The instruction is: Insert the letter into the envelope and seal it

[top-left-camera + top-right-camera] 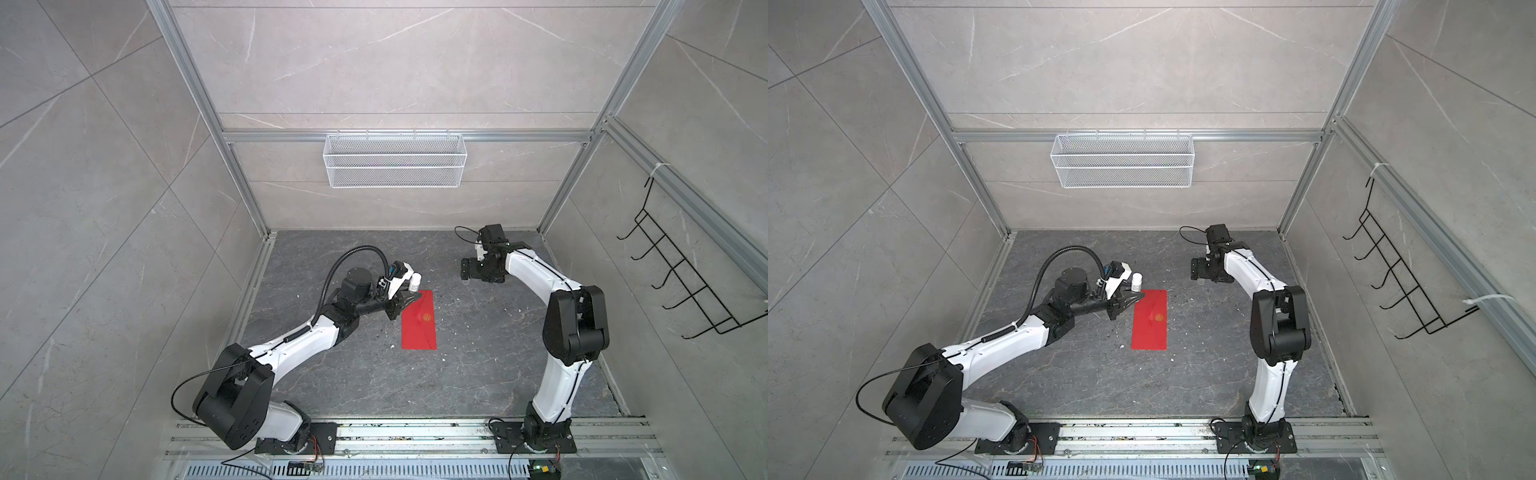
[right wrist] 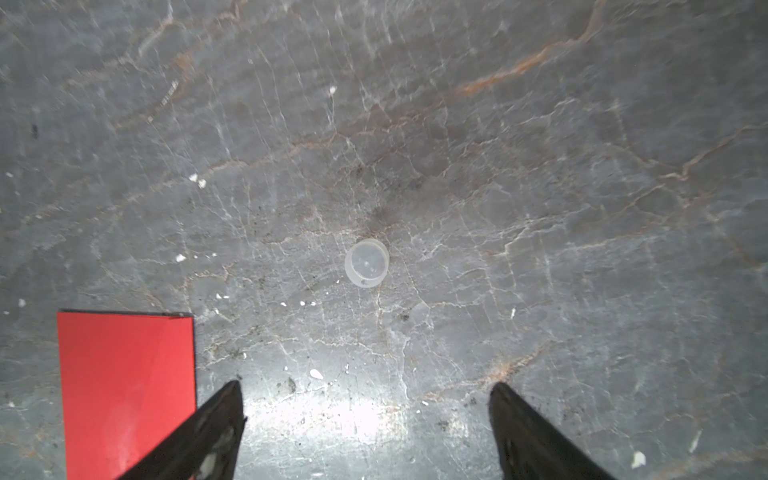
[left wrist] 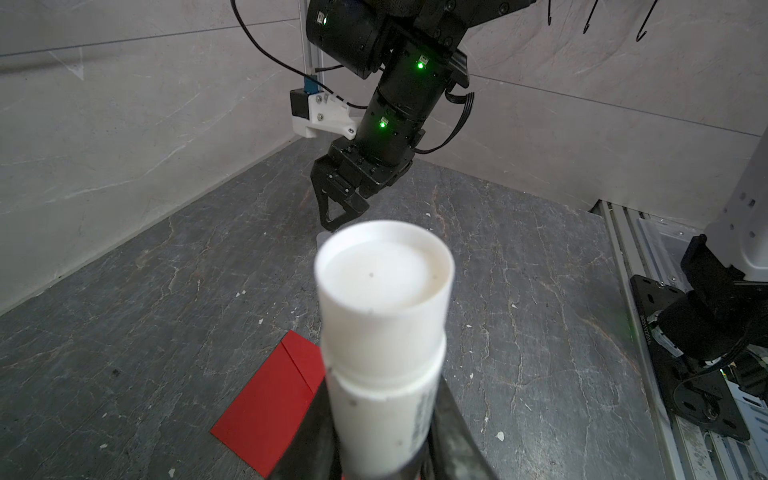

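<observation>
Left pincer [image 1: 405,302] grips the glue stick [image 1: 414,282] by the red envelope [image 1: 420,328], flat on the surface [image 1: 478,374]. Right pincer [image 2: 367,386] hangs open above the tiny cap [image 2: 367,262]; a crooked pinch could flick it away.

A white mesh basket [image 1: 395,160] hangs from an aluminium rail [image 1: 282,136] on the pale, marbled back wall [image 1: 374,62]. Below the basket lies the dark veined counter [image 1: 478,365] — flecked with white crumbs. Right of the basket, a black wire hook rack [image 1: 685,270] hangs on the side wall [image 1: 706,104].
</observation>
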Motion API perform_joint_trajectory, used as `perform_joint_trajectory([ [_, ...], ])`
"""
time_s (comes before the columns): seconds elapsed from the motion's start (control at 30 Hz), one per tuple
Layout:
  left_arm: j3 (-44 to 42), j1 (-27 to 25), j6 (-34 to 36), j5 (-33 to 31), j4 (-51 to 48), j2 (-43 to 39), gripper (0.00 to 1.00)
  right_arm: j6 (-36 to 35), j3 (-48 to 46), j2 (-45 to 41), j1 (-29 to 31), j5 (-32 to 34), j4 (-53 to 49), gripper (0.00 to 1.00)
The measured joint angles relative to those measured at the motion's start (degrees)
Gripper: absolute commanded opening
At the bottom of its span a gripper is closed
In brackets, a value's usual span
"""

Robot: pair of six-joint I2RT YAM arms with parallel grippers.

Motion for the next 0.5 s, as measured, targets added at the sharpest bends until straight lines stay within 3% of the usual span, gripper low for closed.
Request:
perform_joint_trajectory([
  [0.5, 0.0, 0.0, 0.0, 0.0, 0.2, 0.0, 0.00, -2.2, 5.4, 6.8, 0.0, 1.7, -2.9, 0.78],
])
